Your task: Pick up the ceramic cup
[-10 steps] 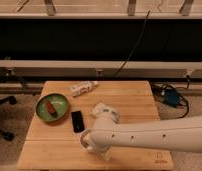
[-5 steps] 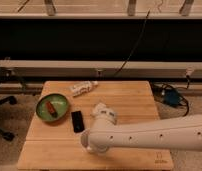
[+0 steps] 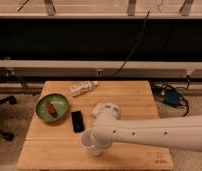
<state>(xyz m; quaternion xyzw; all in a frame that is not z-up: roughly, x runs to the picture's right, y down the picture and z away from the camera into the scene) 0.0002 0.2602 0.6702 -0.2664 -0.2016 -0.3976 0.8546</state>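
The ceramic cup [image 3: 91, 145], small, white and round, is at the front middle of the wooden table [image 3: 134, 102], right under the end of my white arm. My gripper [image 3: 98, 134] is at the cup, directly over it and partly hiding it. The arm reaches in from the right edge of the camera view and its round wrist [image 3: 107, 110] rises above the cup. I cannot tell whether the cup rests on the table or is lifted off it.
A green plate [image 3: 44, 112] holding a reddish item [image 3: 52, 108] is at the left. A black flat object [image 3: 77, 121] lies beside it, close to the cup. A white packet [image 3: 83, 88] lies at the back edge. A blue box and cables [image 3: 171, 96] are on the floor at the right.
The end of the arm with the gripper has hardly shifted. The plate, black object and packet have not moved.
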